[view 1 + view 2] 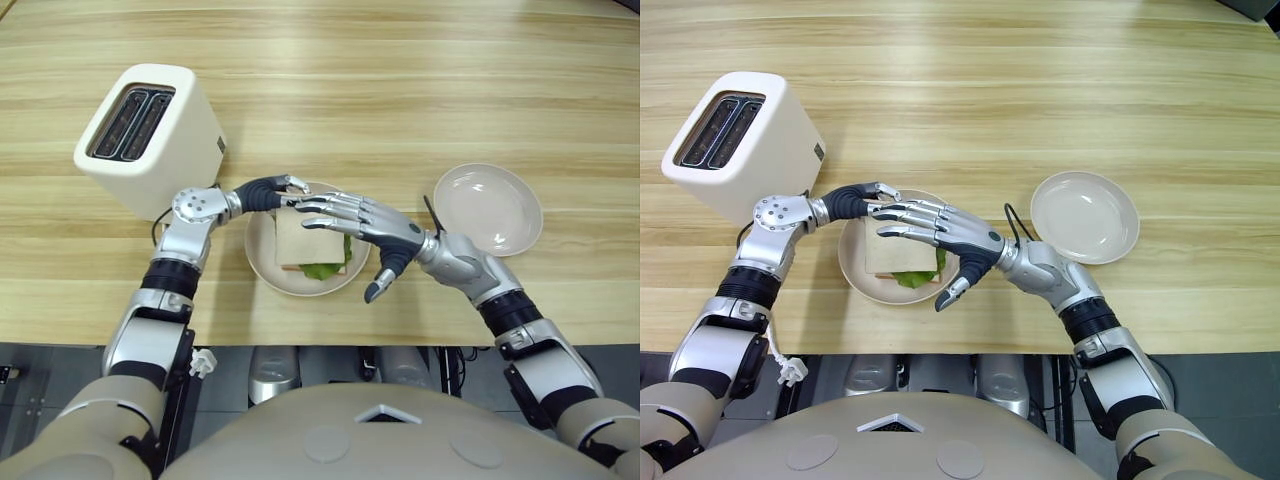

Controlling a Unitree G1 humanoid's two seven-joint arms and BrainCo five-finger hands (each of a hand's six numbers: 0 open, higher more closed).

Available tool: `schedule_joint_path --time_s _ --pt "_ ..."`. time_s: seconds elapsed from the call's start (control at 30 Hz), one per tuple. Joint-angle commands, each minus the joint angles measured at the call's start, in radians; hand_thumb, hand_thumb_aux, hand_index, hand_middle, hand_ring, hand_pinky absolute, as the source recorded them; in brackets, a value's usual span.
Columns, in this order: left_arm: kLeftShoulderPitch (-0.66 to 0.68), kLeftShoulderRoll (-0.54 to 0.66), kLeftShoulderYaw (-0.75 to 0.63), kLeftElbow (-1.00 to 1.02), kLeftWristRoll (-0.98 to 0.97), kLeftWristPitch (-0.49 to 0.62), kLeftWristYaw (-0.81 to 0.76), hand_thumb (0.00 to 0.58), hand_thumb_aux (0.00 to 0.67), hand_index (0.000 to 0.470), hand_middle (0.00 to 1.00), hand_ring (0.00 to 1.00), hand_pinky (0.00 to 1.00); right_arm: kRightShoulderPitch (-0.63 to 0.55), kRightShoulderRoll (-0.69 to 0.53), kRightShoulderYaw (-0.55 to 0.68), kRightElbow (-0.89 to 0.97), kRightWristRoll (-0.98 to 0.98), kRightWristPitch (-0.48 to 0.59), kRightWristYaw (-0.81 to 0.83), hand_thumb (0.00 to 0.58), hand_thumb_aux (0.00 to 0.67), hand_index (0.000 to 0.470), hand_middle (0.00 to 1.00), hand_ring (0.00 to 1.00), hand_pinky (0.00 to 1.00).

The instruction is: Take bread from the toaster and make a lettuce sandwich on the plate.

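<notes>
White bread slice (300, 243) over green lettuce leaf (322, 269) on round beige plate (258, 256). My right hand (360, 220) splayed flat above it, empty; left hand (268, 191) at far edge, grip I cannot tell. Light, soft, slides on leaf: pinch edges gently.

White bread (300, 240) lies flat over green lettuce (322, 269) on my round plate (262, 262), just beside the cream toaster (160, 140).

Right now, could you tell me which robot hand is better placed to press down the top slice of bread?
Probably the right robot hand: it hovers open, spread flat over the top slice, while the left robot hand sits at the slice's far corner.
</notes>
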Motion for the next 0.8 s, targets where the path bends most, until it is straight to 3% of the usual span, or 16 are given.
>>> schedule_joint_path --time_s 0.03,0.17,0.33,0.77,0.8 --pt "-0.005 -0.013 -0.002 -0.014 -0.033 0.033 -0.055 0.58 0.67 0.46 1.0 1.0 1.0 -0.006 -0.004 0.008 0.022 -0.02 0.008 0.013 0.0 0.0 0.0 0.0 0.0 0.0" --pt "-0.018 -0.014 -0.014 0.006 -0.014 0.032 -0.073 0.58 0.67 0.46 1.0 1.0 1.0 -0.005 -0.011 0.024 0.041 -0.039 0.021 0.03 0.0 0.0 0.0 0.0 0.0 0.0" --pt "-0.023 -0.014 -0.048 0.049 0.07 -0.016 -0.004 0.58 0.67 0.46 1.0 1.0 1.0 -0.025 -0.046 0.085 0.108 -0.224 0.194 0.065 0.0 0.0 0.0 0.0 0.0 0.0" --pt "-0.034 -0.028 -0.055 0.124 0.129 -0.088 0.094 0.58 0.67 0.46 1.0 1.0 1.0 -0.07 -0.044 0.242 0.181 -0.382 0.364 0.063 0.0 0.0 0.0 0.0 0.0 0.0" --pt "-0.043 -0.029 -0.05 0.133 0.138 -0.101 0.126 0.568 0.575 0.395 1.0 1.0 1.0 -0.07 -0.05 0.256 0.184 -0.382 0.368 0.085 0.0 0.0 0.0 0.0 0.0 0.0"
